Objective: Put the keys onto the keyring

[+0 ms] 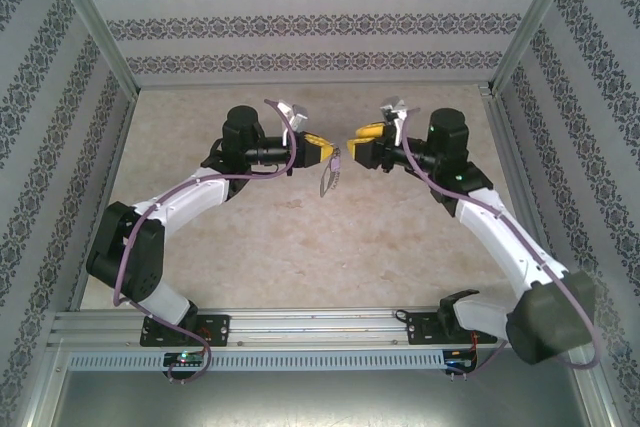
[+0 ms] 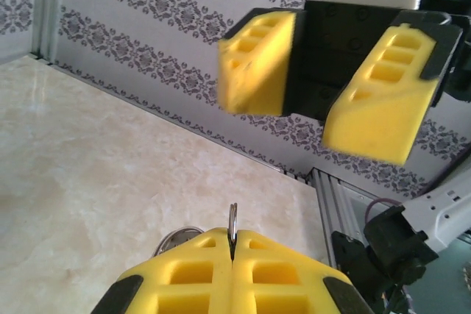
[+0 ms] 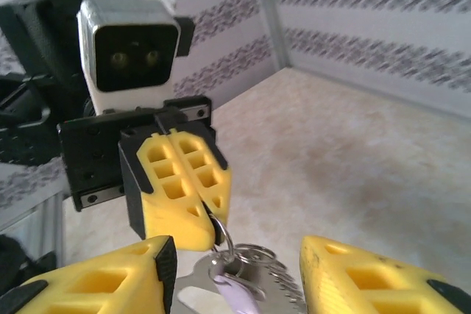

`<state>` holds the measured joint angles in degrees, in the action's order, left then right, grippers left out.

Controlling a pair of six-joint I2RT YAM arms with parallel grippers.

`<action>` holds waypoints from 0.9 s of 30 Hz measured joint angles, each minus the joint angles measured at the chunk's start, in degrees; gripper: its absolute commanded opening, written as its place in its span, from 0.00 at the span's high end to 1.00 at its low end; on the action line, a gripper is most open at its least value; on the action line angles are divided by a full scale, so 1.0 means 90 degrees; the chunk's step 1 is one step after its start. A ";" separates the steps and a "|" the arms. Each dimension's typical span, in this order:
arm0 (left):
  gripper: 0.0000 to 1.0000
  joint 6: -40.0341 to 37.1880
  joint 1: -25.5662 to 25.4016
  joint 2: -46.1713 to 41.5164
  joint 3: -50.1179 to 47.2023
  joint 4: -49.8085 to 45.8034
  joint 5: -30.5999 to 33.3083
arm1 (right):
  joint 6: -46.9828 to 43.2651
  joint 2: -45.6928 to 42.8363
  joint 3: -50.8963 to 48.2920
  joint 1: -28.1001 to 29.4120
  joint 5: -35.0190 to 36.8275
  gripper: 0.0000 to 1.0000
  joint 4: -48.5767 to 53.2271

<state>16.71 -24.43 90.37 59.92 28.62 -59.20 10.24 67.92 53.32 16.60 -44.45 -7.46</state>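
My left gripper point(image 2: 232, 240) is shut on the thin edge of the grey metal keyring point(image 2: 232, 220), whose loop sticks up between the yellow pads. In the right wrist view the left gripper point(image 3: 208, 226) pinches the keyring point(image 3: 225, 234) from above. A lilac key point(image 3: 238, 299) and a toothed silver key point(image 3: 298, 284) hang under it. My right gripper point(image 3: 235, 284) stands open, its fingers still short of the hanging bunch. It faces the left gripper closely, its fingers point(image 2: 383, 104) spread apart. From above, the keyring point(image 1: 329, 175) dangles between the left gripper point(image 1: 322, 153) and the right gripper point(image 1: 352, 142).
Both arms meet above the middle of the beige marbled table point(image 1: 320, 247). Patterned walls point(image 1: 300, 22) close off the back and both sides. An aluminium rail point(image 1: 300, 327) runs along the near edge, with the arm bases on it.
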 measured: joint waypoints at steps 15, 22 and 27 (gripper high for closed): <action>1.00 0.1314 -0.0138 -0.0046 -0.0896 0.2883 0.1003 | 0.0879 -0.0308 -0.1515 0.0784 0.1962 0.52 -0.1734; 1.00 0.1515 -0.0245 -0.0039 -0.0993 0.3534 0.1273 | 0.1090 -0.0002 -0.1515 0.0916 0.2057 0.53 -0.2217; 1.00 0.1537 -0.0291 0.0000 -0.0993 0.3660 0.1302 | 0.1180 0.0238 -0.1515 0.1166 0.1979 0.53 -0.2365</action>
<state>30.55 -27.05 90.37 50.98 61.56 -47.48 20.86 70.06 39.68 27.09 -26.63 -28.75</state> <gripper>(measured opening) 0.049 0.471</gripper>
